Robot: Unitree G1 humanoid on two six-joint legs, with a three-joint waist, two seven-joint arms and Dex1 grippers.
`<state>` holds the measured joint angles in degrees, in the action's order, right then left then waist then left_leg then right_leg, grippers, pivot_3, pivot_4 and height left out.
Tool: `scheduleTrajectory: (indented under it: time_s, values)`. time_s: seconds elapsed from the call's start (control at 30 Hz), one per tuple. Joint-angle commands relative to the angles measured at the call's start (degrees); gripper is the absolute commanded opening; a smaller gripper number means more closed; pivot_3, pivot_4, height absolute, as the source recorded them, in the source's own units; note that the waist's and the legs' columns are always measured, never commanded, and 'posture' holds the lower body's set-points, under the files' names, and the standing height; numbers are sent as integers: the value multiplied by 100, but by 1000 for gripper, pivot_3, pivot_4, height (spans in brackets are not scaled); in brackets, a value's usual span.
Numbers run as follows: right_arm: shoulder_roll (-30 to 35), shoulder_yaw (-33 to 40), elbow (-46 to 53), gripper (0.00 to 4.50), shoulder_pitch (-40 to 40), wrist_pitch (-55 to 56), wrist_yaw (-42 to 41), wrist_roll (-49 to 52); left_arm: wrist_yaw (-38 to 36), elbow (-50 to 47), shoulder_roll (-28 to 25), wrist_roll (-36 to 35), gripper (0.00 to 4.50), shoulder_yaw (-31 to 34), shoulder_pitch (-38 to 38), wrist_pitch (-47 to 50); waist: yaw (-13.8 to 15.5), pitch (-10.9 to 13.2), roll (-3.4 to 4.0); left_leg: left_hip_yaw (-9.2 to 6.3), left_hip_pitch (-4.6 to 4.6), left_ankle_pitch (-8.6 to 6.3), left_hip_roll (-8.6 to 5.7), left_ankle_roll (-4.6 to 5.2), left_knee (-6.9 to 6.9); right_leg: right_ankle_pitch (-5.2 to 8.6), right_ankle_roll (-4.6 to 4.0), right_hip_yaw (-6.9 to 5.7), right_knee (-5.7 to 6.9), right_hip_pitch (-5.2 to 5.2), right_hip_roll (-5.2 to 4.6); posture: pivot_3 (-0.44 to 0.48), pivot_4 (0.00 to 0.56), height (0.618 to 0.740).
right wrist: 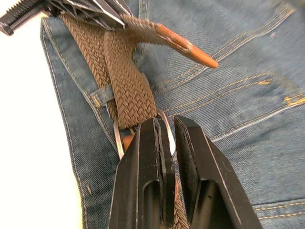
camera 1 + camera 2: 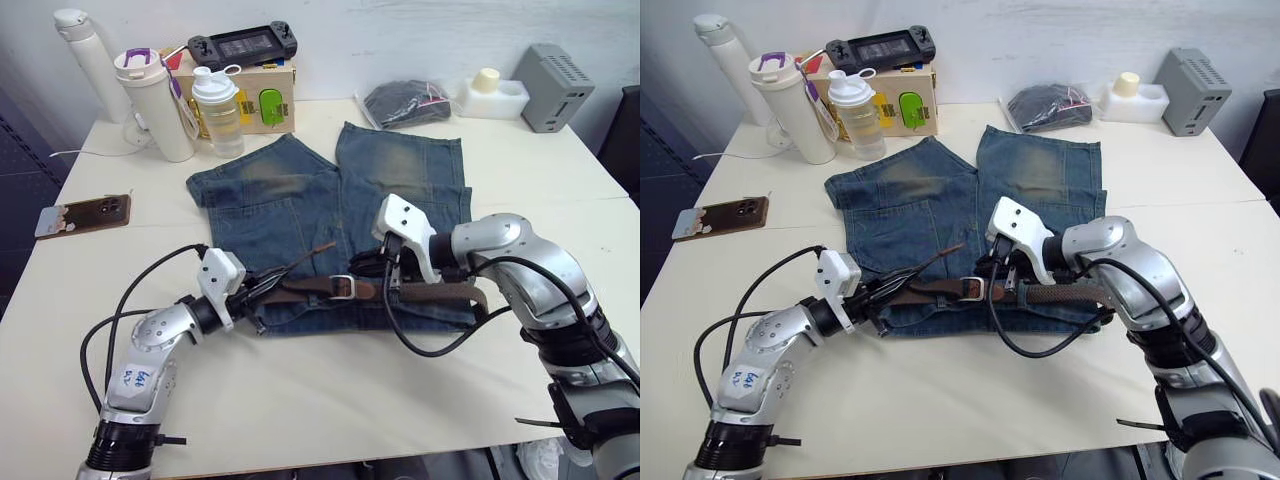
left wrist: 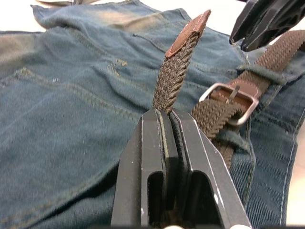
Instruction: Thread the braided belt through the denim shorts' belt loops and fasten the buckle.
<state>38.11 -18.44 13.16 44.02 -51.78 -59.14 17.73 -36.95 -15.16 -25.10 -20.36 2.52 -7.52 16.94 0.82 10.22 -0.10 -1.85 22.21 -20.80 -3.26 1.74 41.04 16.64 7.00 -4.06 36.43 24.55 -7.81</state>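
The denim shorts (image 2: 330,190) lie flat on the white table, waistband toward me. The braided belt (image 2: 430,292) runs along the waistband, passing under belt loops (image 3: 259,74). Its silver buckle (image 2: 342,288) rests near the middle of the waist. My left gripper (image 3: 167,114) is shut on the belt's free end, and the leather tip (image 3: 190,36) sticks up beyond the fingers, left of the buckle. My right gripper (image 1: 169,121) sits over the belt just right of the buckle, pointing at it. Its fingers are close together with only a slim gap.
Three bottles (image 2: 160,105) and a box (image 2: 250,95) with a game console on top stand at the back left. A phone (image 2: 85,215) lies at the left edge. A dark bundle in a plastic bag (image 2: 405,103), a white container (image 2: 490,95) and a grey box (image 2: 553,85) sit at the back right.
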Motion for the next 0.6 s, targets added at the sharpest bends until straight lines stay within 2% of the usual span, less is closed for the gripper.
scheduleTrajectory:
  time_s: [0.03, 0.2, 0.6]
  values:
    - [23, -174, -45, 527, 33, 156, -94, -75, 39, -263, -72, -49, 0, 186, 99, -78, -3, 0, 0, 0, 1, 0, 0, 0, 0, 0, 0, 0, 0, 0, -1, 0, 150, 682]
    - [176, -252, 110, 527, -133, 88, -71, -108, 34, -333, -151, -88, 0, 256, 105, 3, 3, 0, 0, 0, 1, 0, 0, -1, 1, 0, 0, -1, -1, 1, -8, 0, 150, 682]
    - [-119, -251, 147, 527, -320, -99, 430, -107, -65, -401, -346, -167, 0, 247, 55, 155, -22, 0, 0, 0, 0, -1, 1, -3, 1, 0, 0, -2, -2, 1, -11, 0, 150, 682]
